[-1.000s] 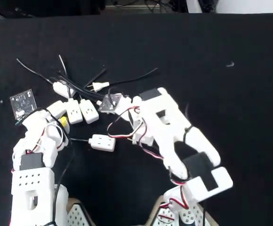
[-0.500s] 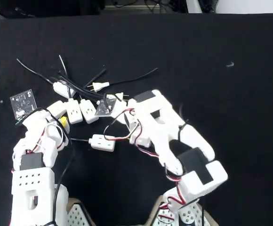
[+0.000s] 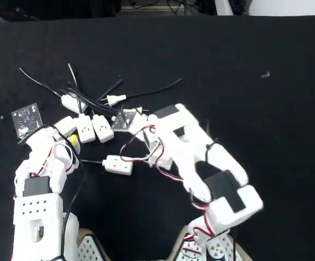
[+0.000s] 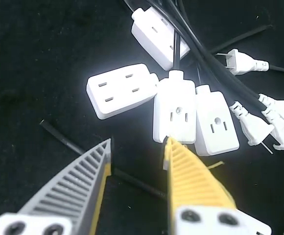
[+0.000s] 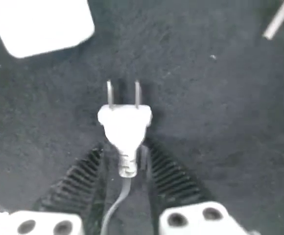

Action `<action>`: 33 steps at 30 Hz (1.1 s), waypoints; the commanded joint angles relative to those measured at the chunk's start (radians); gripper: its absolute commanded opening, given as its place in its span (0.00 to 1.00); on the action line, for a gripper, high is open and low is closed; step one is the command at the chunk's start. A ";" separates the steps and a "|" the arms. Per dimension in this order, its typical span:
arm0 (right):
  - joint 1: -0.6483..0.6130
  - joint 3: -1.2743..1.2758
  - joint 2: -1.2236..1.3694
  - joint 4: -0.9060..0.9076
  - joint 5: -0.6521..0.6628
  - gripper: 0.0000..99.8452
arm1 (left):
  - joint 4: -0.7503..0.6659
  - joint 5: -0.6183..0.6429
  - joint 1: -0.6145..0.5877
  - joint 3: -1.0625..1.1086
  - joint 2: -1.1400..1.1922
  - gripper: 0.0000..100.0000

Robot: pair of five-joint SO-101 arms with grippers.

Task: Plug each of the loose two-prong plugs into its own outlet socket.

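Observation:
My right gripper (image 5: 124, 147) is shut on a white two-prong plug (image 5: 125, 122), whose prongs point away over the black mat toward a white socket (image 5: 41, 24). In the high view this gripper (image 3: 120, 122) sits just right of a row of white sockets (image 3: 94, 128). My left gripper (image 4: 137, 147) stands open just short of a three-hole socket (image 4: 175, 111), a like socket (image 4: 215, 126) and a double outlet block (image 4: 121, 90). Loose plugs (image 4: 252, 128) lie beside them. In the high view the left gripper (image 3: 69, 140) is below the row.
Another outlet block (image 3: 118, 165) lies between the arms, its cord running left. A loose plug (image 3: 115, 99) and tangled black cords (image 3: 87, 98) lie behind the sockets. A small circuit board (image 3: 26, 119) sits at the far left. The mat's right half is bare.
The right gripper has closed on the plug. The left arm has kept still.

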 commanded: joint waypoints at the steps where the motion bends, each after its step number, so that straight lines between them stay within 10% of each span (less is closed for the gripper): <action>1: 0.037 -0.004 -0.177 -0.003 -0.057 0.01 | -0.011 -0.006 -0.004 -0.013 -0.009 0.18; 19: -0.163 0.444 -0.667 -0.520 -0.250 0.01 | -0.005 0.000 0.001 -0.160 -0.009 0.18; 33: -0.204 0.693 -1.017 -0.667 -0.393 0.01 | 0.124 -0.008 0.338 -0.341 -0.011 0.18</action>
